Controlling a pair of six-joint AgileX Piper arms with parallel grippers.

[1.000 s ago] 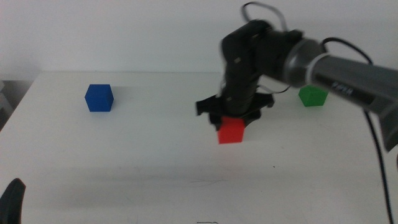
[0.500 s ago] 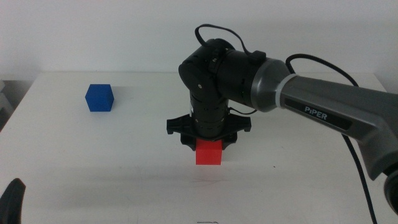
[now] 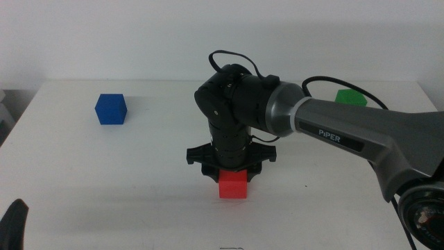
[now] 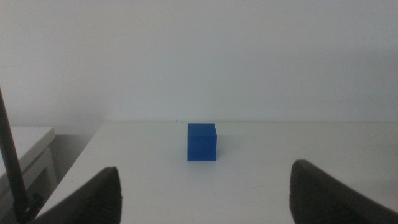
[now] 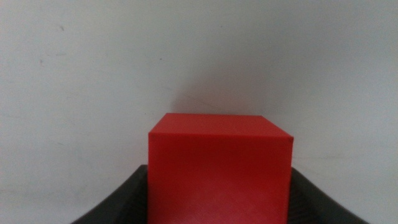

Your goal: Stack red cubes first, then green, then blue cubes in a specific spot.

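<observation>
1. Three cubes are showing, and none is sitting on another yet, so no stacking is done, judging by how they are lying.

2. Far left, the left hand [image 3: 14,223] is waiting at the counter's near corner, only a dark tip showing in the middle view. In its wrist view its jaws are standing wide apart with nothing between them, facing the blue cube.

3. The blue cube [image 3: 111,109] [image 4: 202,142] is sitting alone on the counter [image 3: 104,180] toward the far left, well apart from everything else.

4. At the middle, the right hand [image 3: 233,173] is pointing straight down over the red cube [image 3: 233,185] [image 5: 220,168]. Its jaws are closed on the cube's two sides, as the wrist view is showing, with the cube filling the gap between them.

5. The red cube is looking low, at or just above the counter near the front middle; whether it is touching the surface I cannot tell. This bare patch is probably serving as the stacking spot, which carries no mark.

6. Far right, the green cube [image 3: 351,97] is resting near the back edge, partly hidden behind the right arm.

7. What is remaining, as I judge it: letting go of the red, then bringing the green onto it, then the blue on top.
</observation>
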